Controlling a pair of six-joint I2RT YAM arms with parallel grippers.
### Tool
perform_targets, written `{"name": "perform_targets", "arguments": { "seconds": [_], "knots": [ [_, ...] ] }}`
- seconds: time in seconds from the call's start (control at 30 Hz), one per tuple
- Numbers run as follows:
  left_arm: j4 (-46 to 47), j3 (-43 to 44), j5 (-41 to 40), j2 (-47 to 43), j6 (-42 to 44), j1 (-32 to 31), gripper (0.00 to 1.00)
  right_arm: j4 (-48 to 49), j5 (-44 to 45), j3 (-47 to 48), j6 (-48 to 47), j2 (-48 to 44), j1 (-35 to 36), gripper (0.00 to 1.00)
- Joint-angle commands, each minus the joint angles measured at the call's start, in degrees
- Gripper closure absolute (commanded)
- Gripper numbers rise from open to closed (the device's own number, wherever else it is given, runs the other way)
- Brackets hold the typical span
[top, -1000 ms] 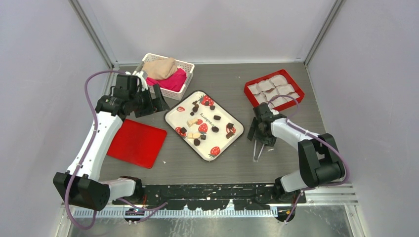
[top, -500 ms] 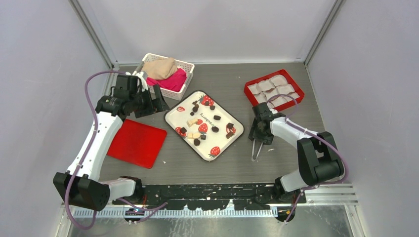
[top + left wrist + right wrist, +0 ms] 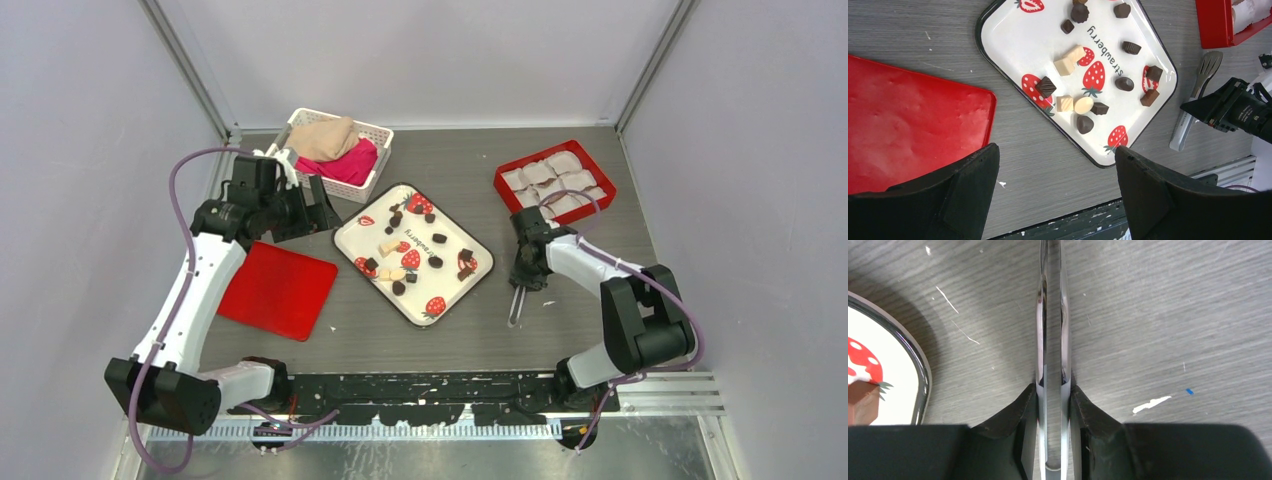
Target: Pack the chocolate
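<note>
The chocolate (image 3: 436, 261), small dark lumps (image 3: 1084, 124), lies scattered on a white strawberry-print tray (image 3: 352, 232) mid-table, mixed with a few pale pieces. One brown piece (image 3: 860, 402) shows at the tray's edge in the right wrist view. Metal tongs (image 3: 516, 305) lie on the table right of the tray. My right gripper (image 3: 1052, 390) is shut on the tongs (image 3: 1052, 315), both fingers (image 3: 1025, 405) pressing their two arms close together. My left gripper (image 3: 1056, 152) hangs open and empty above the tray's left side, its jaws wide apart.
A red box (image 3: 505, 183) lined with white paper cups stands at the back right. A flat red lid (image 3: 275, 290) lies left of the tray. A white basket (image 3: 380, 135) with cloths sits at the back left.
My right gripper has closed onto the tongs, squeezing their arms together. The left arm has shifted only slightly, still open.
</note>
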Motion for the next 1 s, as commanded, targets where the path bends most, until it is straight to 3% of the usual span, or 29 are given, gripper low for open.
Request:
{"name": "perform_targets", "arguments": {
  "seconds": [0.0,0.17,0.37,0.6,0.97],
  "knots": [
    [1.08,0.87,1.53,0.18,1.03,-0.25,0.14,-6.14,-0.4,2.8,0.91,-5.66,0.49,0.93],
    [0.52,1.67,1.41,0.75,1.57,-0.25,0.14,-14.97,-3.02,10.0,0.9,-14.05,1.16,0.95],
    [0.67,1.52,1.32,1.48,1.94,-0.25,0.14,-21.38,-14.03,24.0,-3.37,-18.66,2.02,0.95],
    [1.13,1.8,1.24,2.08,2.03,-0.25,0.14,-19.67,-23.01,38.82,-6.3,-16.54,6.4,0.94],
    [1.04,0.99,-0.37,1.3,1.94,-0.25,0.14,-22.02,-24.09,49.9,-9.4,-9.56,10.28,0.94]
  ]
}}
